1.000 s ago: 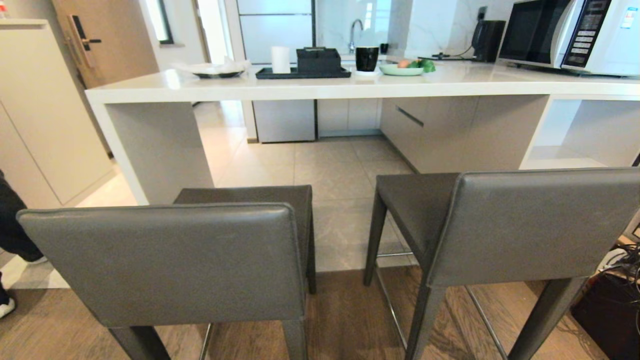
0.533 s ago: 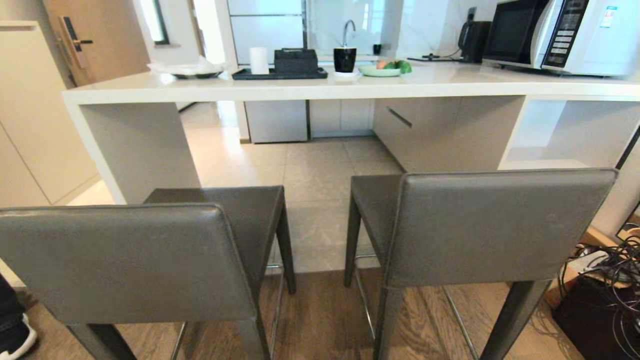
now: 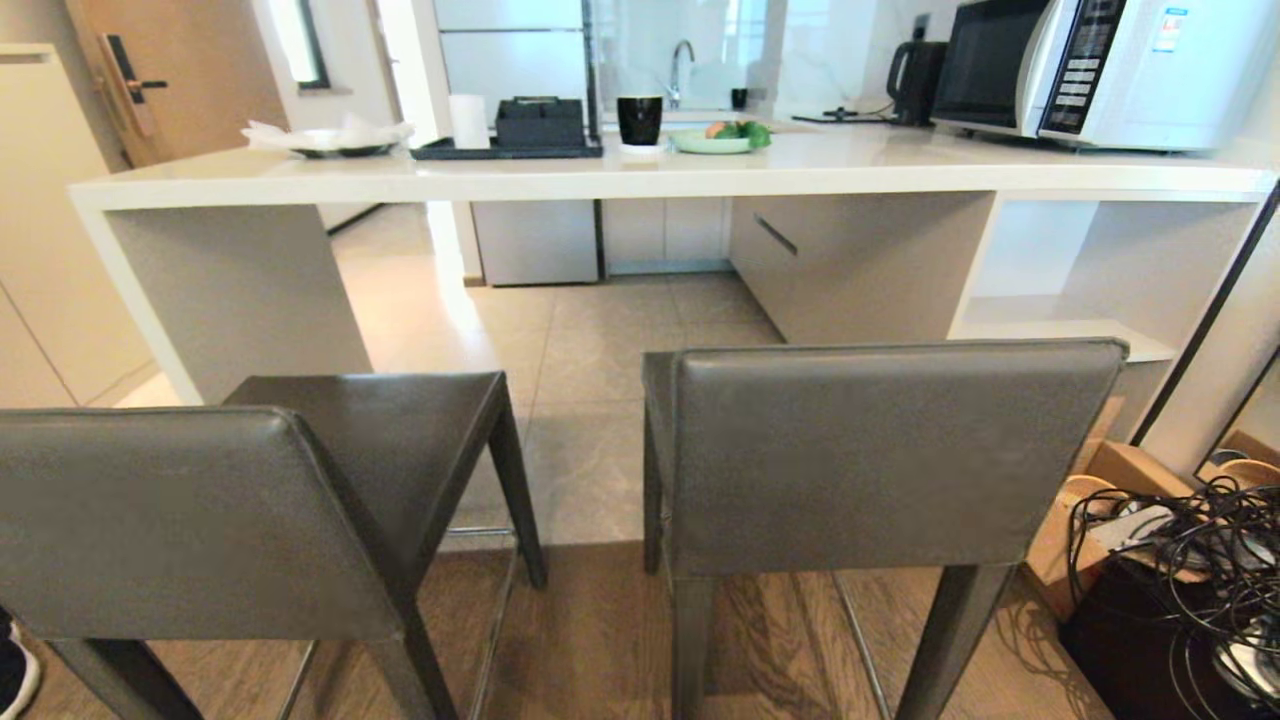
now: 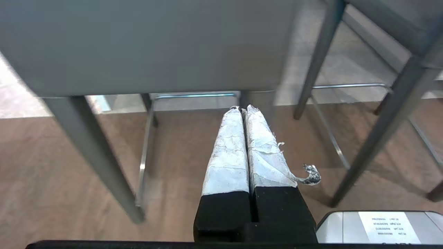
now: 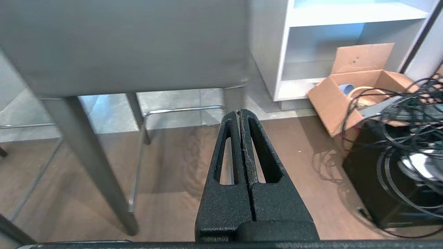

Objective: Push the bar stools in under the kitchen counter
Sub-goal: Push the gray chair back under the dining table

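While both arms hang low behind the seats, my left gripper (image 4: 242,108) is pressed closed, empty; its tip sits just short of the left bar stool (image 3: 190,520) backrest above. My right gripper (image 5: 239,112), likewise closed and empty, sits just short of the right bar stool's backrest. Beyond both, well clear, the kitchen counter (image 3: 600,175).

Two grey bar stools (image 3: 880,450) stand side by side, backrests nearest, before the white kitchen counter (image 3: 600,180).
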Robot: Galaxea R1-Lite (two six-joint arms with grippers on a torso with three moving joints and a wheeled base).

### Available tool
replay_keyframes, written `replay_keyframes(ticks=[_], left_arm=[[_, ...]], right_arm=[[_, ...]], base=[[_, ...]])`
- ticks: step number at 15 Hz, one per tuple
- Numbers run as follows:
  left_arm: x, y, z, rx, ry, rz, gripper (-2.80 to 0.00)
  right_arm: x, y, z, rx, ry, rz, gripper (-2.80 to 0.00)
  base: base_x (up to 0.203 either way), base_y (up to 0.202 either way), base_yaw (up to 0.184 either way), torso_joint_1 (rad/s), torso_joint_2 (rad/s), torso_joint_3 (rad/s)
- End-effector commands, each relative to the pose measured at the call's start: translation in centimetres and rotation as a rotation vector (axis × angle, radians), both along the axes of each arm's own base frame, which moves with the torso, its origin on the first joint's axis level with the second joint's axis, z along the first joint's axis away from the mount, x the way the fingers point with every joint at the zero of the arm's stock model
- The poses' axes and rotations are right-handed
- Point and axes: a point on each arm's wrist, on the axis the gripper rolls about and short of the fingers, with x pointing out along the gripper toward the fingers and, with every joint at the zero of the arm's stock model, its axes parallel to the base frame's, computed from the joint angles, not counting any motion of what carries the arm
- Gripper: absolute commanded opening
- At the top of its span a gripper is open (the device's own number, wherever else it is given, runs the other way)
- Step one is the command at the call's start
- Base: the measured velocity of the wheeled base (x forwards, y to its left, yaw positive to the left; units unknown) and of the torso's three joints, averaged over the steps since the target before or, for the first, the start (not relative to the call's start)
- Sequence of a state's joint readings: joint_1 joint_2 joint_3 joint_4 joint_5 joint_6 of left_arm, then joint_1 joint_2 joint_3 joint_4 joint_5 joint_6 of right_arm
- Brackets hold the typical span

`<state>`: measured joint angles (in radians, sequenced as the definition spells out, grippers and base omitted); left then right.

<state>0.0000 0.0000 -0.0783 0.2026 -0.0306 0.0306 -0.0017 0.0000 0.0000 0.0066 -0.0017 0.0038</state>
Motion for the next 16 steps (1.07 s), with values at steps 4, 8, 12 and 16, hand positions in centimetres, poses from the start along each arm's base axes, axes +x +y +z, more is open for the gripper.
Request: replay_keyframes(ticks=[4,8,12,16], left_arm=[[0.00,0.00,-0.02,0.000,0.002,0.000,-2.80],[0.00,0.00,-0.02,0.000,0.002,-0.001,-2.80],[0.00,0.00,-0.02,-0.001,0.002,0.002,-2.80],[0.00,0.01,-0.02,-0.001,0.002,0.003,-2.80]], right_arm=[[0.01,0.00,-0.04,0.001,0.001,0.000,-2.80],[0.01,0.00,-0.04,0.001,0.001,0.000,-2.80],[0.01,0.00,-0.04,-0.001,0.001,0.000,-2.80],[0.01,0.00,-0.04,-0.001,0.001,0.000,-2.80]], base=[[0.000,-0.196,0.001,0.004,0.00,-0.001],[0.000,-0.195,0.000,0.002,0.00,0.002],[0.000,-0.183,0.003,0.003,0.00,0.004],[0.000,-0.021,0.000,0.001,0.00,0.001]])
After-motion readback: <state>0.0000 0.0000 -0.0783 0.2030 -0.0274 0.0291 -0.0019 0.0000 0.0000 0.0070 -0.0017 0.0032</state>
